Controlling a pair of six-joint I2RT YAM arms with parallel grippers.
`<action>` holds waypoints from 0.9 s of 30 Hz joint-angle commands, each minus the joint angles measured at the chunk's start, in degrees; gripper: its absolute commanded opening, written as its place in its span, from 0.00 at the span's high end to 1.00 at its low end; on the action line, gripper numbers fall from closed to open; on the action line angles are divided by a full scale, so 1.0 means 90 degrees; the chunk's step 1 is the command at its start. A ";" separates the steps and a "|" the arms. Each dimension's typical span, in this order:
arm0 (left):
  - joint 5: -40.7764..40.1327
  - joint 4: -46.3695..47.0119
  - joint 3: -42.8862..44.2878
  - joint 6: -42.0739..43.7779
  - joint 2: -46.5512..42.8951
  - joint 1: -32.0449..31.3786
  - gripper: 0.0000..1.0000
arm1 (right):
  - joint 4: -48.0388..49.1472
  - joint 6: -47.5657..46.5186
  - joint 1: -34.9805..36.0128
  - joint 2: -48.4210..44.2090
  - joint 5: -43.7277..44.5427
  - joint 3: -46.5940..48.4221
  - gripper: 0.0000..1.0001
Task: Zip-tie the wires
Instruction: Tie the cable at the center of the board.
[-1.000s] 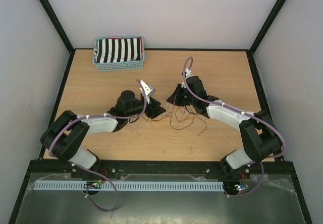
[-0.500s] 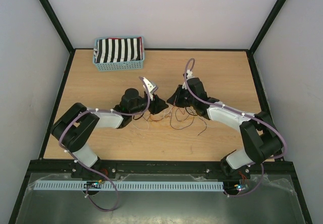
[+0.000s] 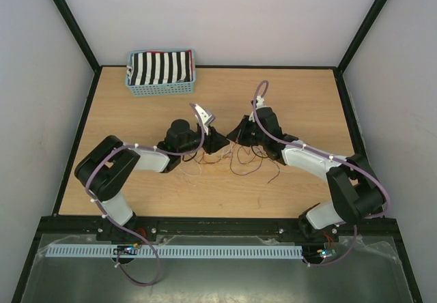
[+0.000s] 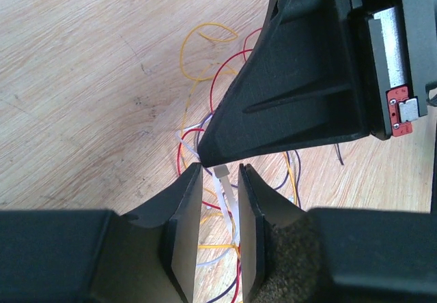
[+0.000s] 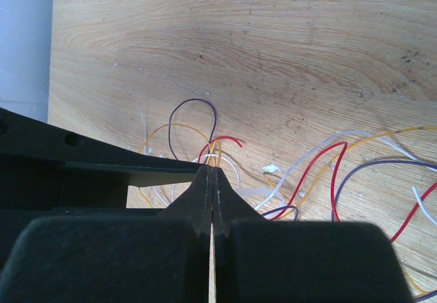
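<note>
Wires [image 3: 239, 160] loose, left gripper [image 4: 220, 173] narrow astride the tie [image 4: 225, 192], unclamped; right gripper [image 5: 212, 175] pinched shut, hold unclear — bundling, cinching left.

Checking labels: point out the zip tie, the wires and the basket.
zip tie [image 4: 225, 197], left wrist view, middle of the white strip.
wires [image 3: 239, 158], top view, middle of the tangle.
basket [image 3: 161, 89], top view, front wall.
</note>
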 commanded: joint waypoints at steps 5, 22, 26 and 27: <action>0.0049 0.0386 0.0255 -0.0088 0.0269 -0.0090 0.70 | 0.0314 0.0263 0.0037 -0.0155 0.0034 -0.0110 1.00; -0.0220 0.0628 0.0242 -0.0090 0.0368 -0.0101 0.92 | 0.0387 0.0249 0.0036 -0.0123 0.0125 -0.0128 1.00; -0.0220 0.0704 0.0134 -0.0065 0.0349 -0.0101 0.98 | 0.0333 0.0150 0.0032 -0.0113 0.0280 0.0009 1.00; -0.0223 0.0722 0.0099 -0.0072 0.0343 -0.0101 0.99 | 0.0312 0.0128 0.0029 -0.0100 0.0351 0.0052 1.00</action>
